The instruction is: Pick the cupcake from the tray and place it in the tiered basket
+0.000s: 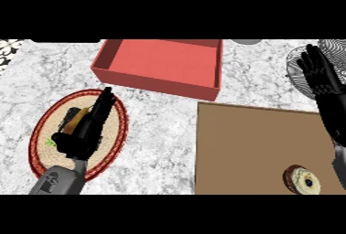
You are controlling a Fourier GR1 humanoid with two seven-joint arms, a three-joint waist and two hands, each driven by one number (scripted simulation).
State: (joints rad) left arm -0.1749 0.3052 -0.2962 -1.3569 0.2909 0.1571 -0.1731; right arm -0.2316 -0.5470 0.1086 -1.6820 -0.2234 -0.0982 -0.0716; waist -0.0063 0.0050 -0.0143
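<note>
The cupcake (303, 179) sits near the right edge on the brown tray (243, 146), well below the right hand (323, 77), which rests at the far right with fingers straight and spread upward. To the left, the left hand (84, 132) hangs with straight fingers over a red-rimmed plate (40, 137) holding food. Farther off stands a red box (162, 61). Behind the right hand shows a wire basket (297, 64).

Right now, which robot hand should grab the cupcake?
The right robot hand. It is on the same side as the brown tray holding the cupcake. The left robot hand hangs over the oval plate.
</note>
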